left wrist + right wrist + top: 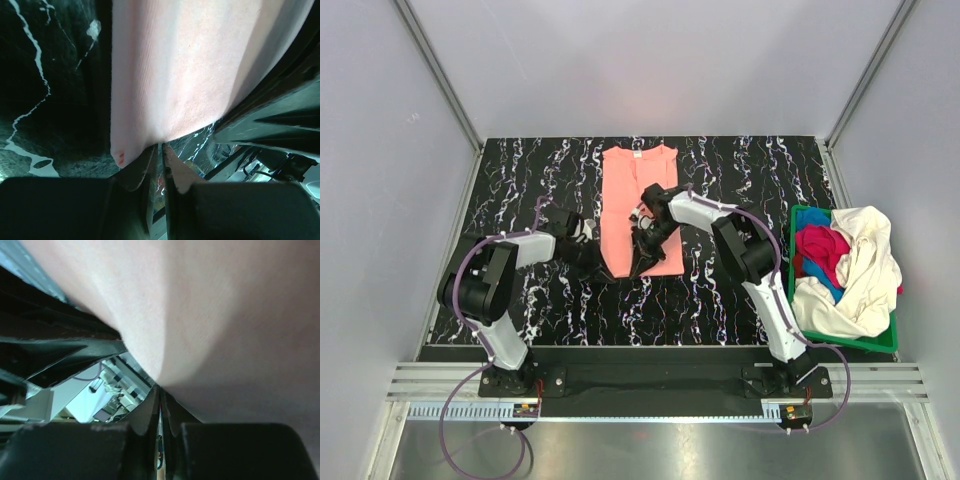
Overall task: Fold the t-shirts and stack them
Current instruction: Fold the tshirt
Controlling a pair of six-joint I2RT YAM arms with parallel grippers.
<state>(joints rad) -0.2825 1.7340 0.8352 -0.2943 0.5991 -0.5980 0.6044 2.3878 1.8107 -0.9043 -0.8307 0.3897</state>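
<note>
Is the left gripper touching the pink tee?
Touching. Left wrist view: the left gripper is pinched shut on the edge of the salmon-pink t-shirt, with the cloth running down between its fingertips.

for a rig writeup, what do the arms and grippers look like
Both match: left arm and right arm have silver-grey links, bulky black joints and a thin purple cable. The left gripper and right gripper are black, with two flat fingers.

The flat t-shirt (625,200) lies mid-frame on the bench (750,170), the left claw (604,265) at its lower-left corner, the right claw (641,256) just right of that; the basket (850,346) at frame right holds heaped t-shirts (850,270).
</note>
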